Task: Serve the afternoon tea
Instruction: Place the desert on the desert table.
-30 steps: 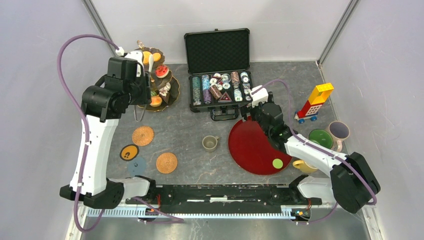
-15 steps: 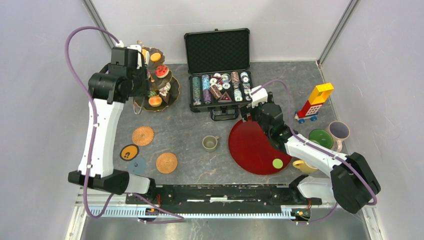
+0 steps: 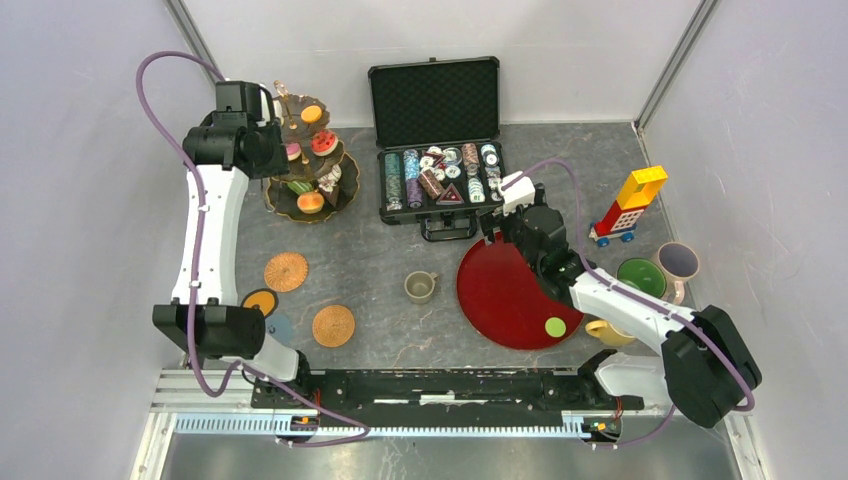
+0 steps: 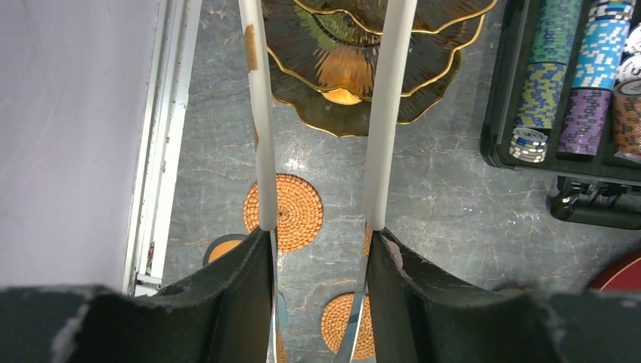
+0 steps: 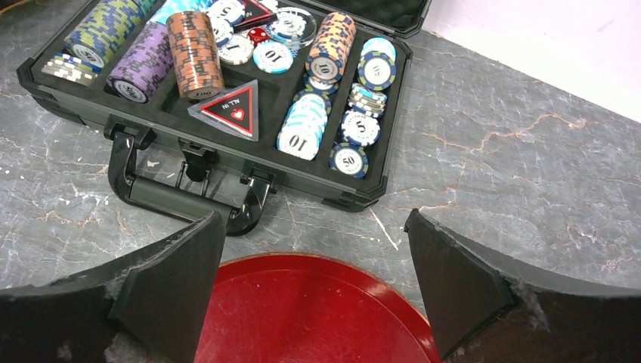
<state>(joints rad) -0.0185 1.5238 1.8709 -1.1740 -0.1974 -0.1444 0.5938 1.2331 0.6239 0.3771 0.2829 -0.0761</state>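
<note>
Left gripper (image 4: pixel 321 242) half-shut on white plastic tongs (image 4: pixel 389 113) reaching over dark scalloped 3-tier stand (image 3: pixel 283 208), which holds most toy sweets (image 3: pixel 311 201). Right gripper (image 5: pixel 311 223), right of stand, gapes wide, empty. Only 1 green round sweet (image 3: pixel 555 326) on red round plate (image 3: pixel 505 290) right of stand; mugs (image 3: pixel 640 277) unserved. Early stage.

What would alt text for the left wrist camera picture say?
The left gripper holds white tongs pointed at a dark scalloped stand. Woven coasters lie on the grey table, and poker chips sit at right.
</note>
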